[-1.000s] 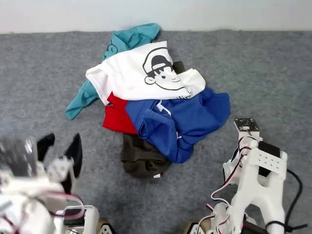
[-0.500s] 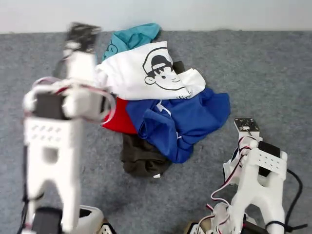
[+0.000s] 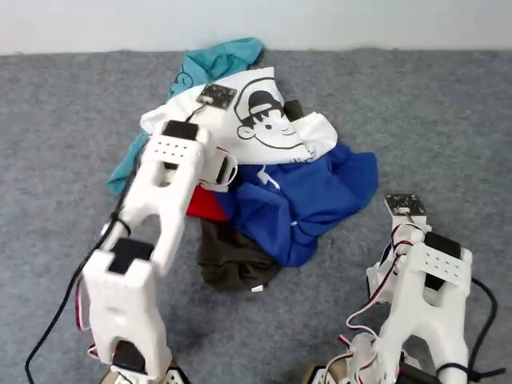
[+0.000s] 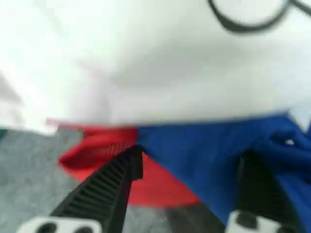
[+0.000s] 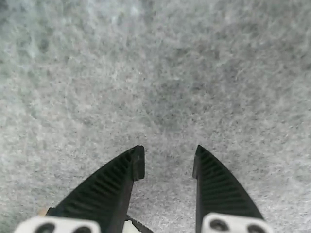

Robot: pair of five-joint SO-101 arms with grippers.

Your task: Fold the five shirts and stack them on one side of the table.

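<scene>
Five shirts lie in a heap at the table's middle: a teal one [image 3: 216,60] at the back, a white one [image 3: 240,120] with a cartoon face on top, a blue one [image 3: 308,196], a red one [image 3: 206,204] and a dark brown one [image 3: 232,260] nearest the arms. My left arm [image 3: 172,160] stretches over the heap's left part. My left gripper [image 4: 187,160] hangs open just above where the white shirt [image 4: 160,63], red shirt [image 4: 97,150] and blue shirt [image 4: 204,145] meet, holding nothing. My right gripper [image 5: 167,162] is open over bare grey carpet.
The table is covered in grey carpet [image 3: 448,120], bare to the left and right of the heap. A pale wall [image 3: 360,20] runs along the far edge. My right arm [image 3: 424,280] stands folded at the near right.
The left arm swung up from the near left corner and came down over the heap's left part. The right arm and the shirts have stayed put.
</scene>
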